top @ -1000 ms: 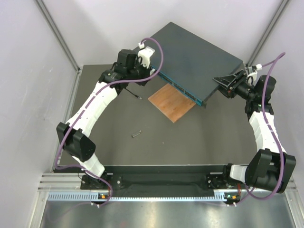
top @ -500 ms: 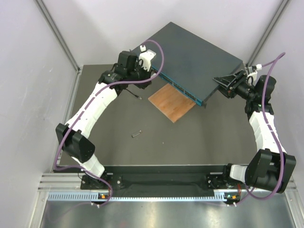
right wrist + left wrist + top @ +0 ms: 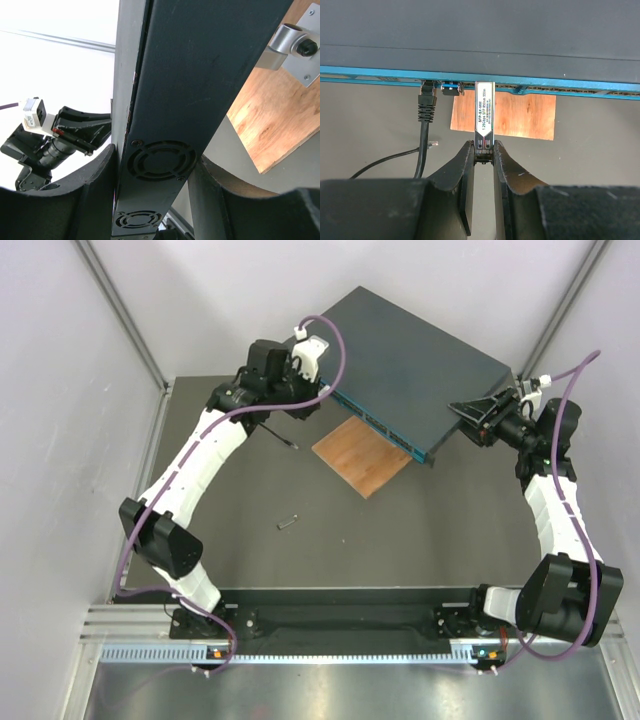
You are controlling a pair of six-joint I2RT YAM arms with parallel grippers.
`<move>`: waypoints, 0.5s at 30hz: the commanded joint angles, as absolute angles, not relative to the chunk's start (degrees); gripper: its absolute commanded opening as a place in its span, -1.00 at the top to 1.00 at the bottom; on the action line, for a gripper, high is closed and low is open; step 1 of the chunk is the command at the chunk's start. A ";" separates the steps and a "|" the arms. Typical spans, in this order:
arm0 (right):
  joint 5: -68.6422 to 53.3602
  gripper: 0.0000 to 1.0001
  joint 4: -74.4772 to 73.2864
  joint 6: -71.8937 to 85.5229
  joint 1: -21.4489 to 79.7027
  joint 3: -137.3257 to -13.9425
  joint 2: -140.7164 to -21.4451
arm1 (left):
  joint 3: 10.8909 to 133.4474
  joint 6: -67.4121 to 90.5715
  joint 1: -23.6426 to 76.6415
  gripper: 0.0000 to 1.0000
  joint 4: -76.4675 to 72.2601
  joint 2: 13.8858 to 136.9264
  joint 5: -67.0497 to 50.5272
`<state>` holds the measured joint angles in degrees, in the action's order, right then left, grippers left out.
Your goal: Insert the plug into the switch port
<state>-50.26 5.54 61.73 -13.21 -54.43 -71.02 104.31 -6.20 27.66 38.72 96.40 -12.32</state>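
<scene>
The dark blue-grey switch [image 3: 420, 360] lies tilted at the back, its teal front face [image 3: 560, 86] lined with ports. My left gripper [image 3: 484, 150] is shut on a grey labelled module [image 3: 484, 112] whose far end meets the front face. It also shows in the top view [image 3: 316, 393]. A black cable [image 3: 424, 135] has one booted end in a port [image 3: 427, 90]. Its pale plug [image 3: 434, 144] lies loose on the table, left of my fingers. My right gripper [image 3: 156, 155] is shut on the switch's vented side wall [image 3: 160, 160] at its right corner [image 3: 462, 412].
A brown wooden board [image 3: 362, 455] lies under the switch's front edge, seen behind the module [image 3: 520, 112]. A small loose grey piece [image 3: 290, 522] lies mid-table. A blue tab [image 3: 451, 88] sits in a port between cable and module. Grey walls close in the sides.
My left gripper has shifted slightly at the switch's front with the module in it. The right arm and the switch have not moved.
</scene>
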 commanded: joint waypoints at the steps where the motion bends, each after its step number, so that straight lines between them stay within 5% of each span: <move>1: -49.04 1.00 9.14 50.10 -11.25 -57.30 -71.54 | 106.26 -7.12 27.86 1.00 38.41 96.77 -11.87; 15: -49.13 1.00 8.96 49.83 -11.34 -57.39 -71.81 | 105.38 -8.08 27.51 1.00 38.41 97.03 -10.99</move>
